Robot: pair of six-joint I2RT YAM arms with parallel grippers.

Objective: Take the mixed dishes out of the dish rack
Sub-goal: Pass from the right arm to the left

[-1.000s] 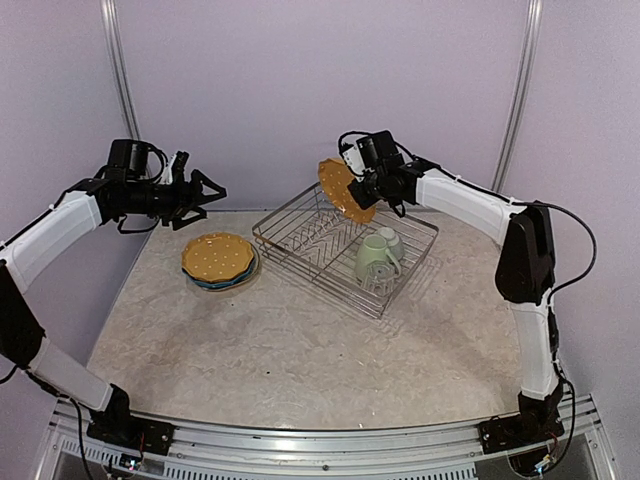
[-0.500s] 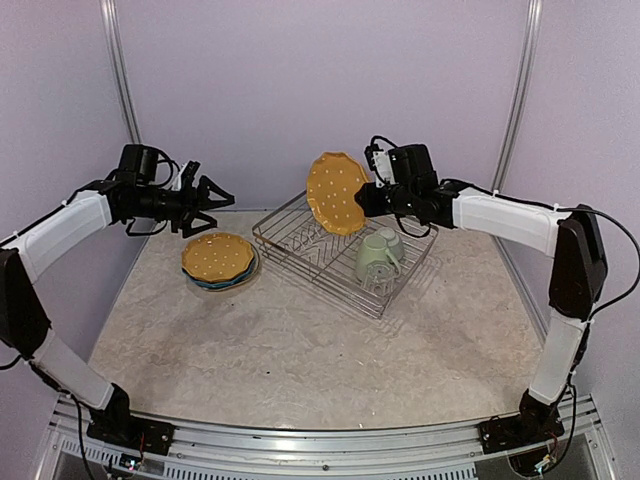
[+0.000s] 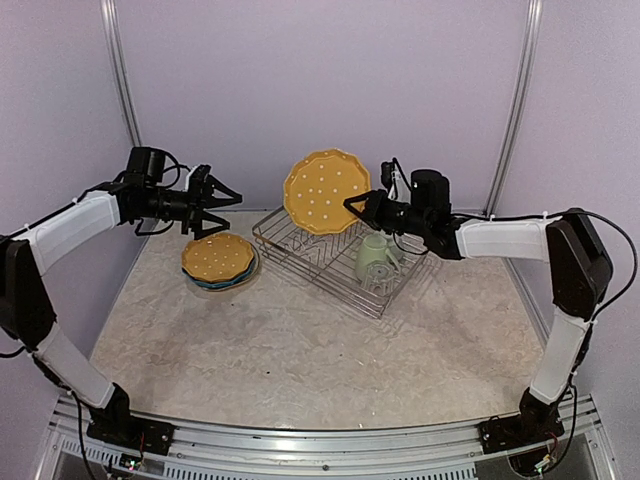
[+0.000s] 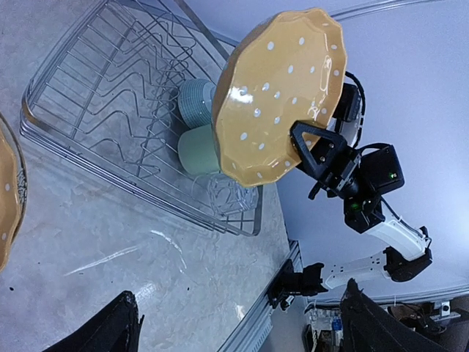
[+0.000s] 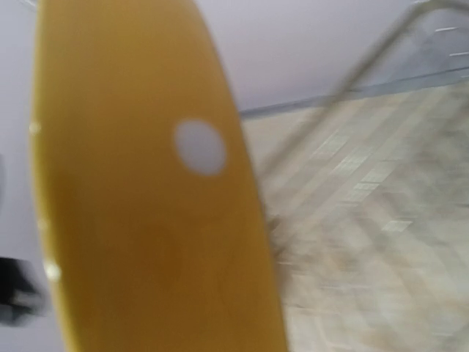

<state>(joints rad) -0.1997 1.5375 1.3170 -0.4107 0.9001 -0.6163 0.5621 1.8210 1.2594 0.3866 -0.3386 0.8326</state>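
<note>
Fingers of the left arm (image 3: 222, 190) hang spread wide above the plate stack (image 3: 218, 258) at ten o'clock on the surface (image 3: 300, 350). Right fingers (image 3: 362, 205) pinch an orange scalloped plate (image 3: 320, 190) by its rim, upright over the dish rack (image 3: 310, 245) at one o'clock, pale green mug (image 3: 375, 258) inside.

The space is enclosed by plain lilac walls (image 3: 300, 90) under soft, even light. A beige marbled tabletop (image 3: 300, 350) is edged on the near side by a silver rail (image 3: 320, 445). Thin metal poles (image 3: 119, 70) are set at far left and far right.
</note>
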